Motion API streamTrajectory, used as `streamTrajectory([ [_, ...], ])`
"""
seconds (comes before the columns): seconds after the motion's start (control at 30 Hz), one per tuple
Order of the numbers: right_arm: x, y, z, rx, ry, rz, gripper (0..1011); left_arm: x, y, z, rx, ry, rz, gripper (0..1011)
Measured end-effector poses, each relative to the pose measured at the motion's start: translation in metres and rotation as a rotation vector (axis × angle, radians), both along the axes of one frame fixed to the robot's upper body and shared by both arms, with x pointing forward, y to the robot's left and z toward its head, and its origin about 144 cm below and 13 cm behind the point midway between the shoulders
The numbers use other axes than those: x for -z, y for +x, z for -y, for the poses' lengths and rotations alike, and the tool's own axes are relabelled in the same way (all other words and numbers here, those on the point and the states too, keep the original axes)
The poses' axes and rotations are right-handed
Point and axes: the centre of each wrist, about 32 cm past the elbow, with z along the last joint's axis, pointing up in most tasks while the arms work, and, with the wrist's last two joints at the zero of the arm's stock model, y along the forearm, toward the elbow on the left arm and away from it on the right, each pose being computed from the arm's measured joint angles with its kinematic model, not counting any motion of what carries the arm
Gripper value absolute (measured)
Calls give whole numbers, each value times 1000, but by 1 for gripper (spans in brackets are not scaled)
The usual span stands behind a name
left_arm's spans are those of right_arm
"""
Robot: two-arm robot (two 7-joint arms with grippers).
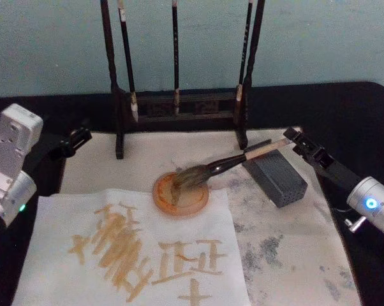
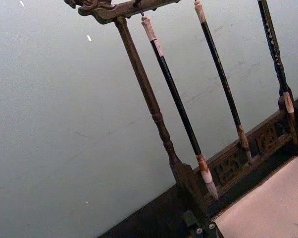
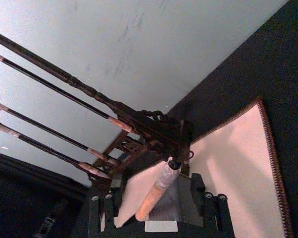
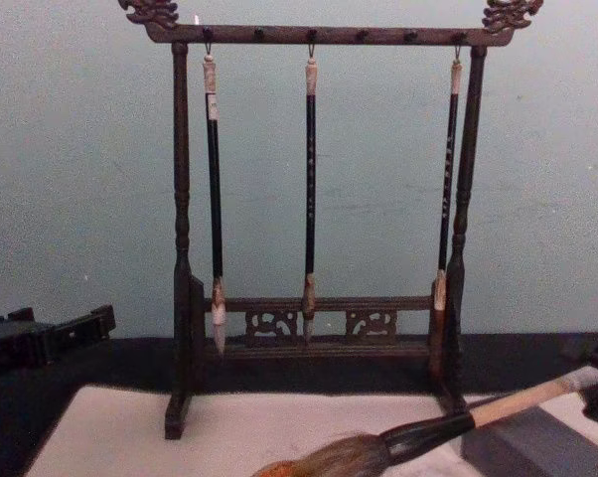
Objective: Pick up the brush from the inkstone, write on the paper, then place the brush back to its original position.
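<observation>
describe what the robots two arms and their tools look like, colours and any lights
The left arm has a boxy white shell with small screw holes and a green light low on its side, ending in a black tool. The right arm has a rounded silver-white wrist with a glowing blue light and a metal fitting beneath, carrying a long black tool with ridged, angular fingers.

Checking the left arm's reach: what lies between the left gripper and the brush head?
In the head view, between the left gripper and the brush head: bare mat and the rack foot.
</observation>
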Motion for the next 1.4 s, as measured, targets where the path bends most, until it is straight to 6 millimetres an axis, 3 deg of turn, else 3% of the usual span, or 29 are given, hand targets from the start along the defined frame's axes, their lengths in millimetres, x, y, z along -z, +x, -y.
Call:
streamTrajectory([
  [0.2,-7,-3,1,7,-61,-11,1008,0,0,0,0,0,0,1002],
  [0.67,-23,-15,0,35,-187,29,1008,0,0,0,0,0,0,1002],
  [1.0,-40,-36,-7,22,-379,115,1008,0,0,0,0,0,0,1002],
  [1.4,-50,-60,-15,-9,-475,203,1008,0,0,0,0,0,0,1000],
])
